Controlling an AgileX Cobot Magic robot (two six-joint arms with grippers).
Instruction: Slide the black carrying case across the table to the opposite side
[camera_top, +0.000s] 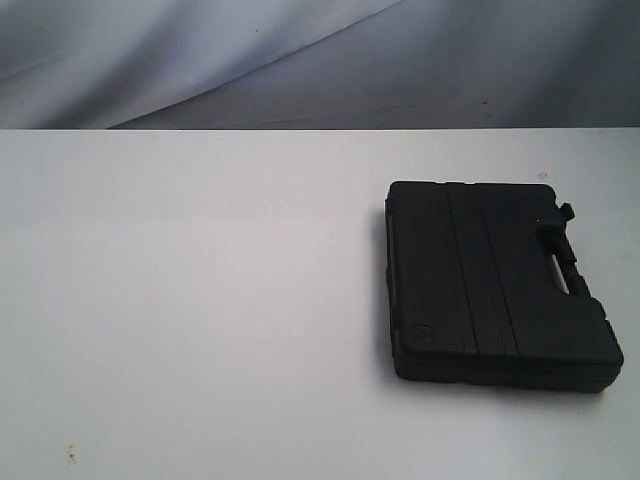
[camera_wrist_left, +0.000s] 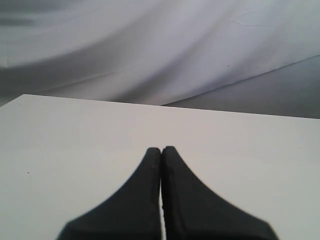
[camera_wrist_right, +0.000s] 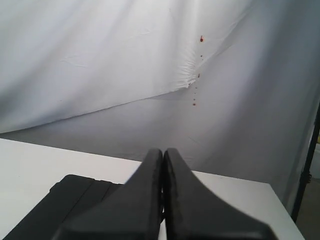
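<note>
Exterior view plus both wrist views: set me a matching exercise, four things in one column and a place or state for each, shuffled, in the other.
Things
1. case
2. left gripper
3. right gripper
4. backdrop cloth

Places or states
A. shut, with the case showing in its own camera
B. lies flat on the right part of the white table in the exterior view
C. hangs wrinkled behind the table
D. shut, with only bare table ahead of it

Pairs: 1-B, 2-D, 3-A, 4-C

Staged lab setup: plain white table (camera_top: 200, 300), draped cloth backdrop (camera_top: 200, 60).
</note>
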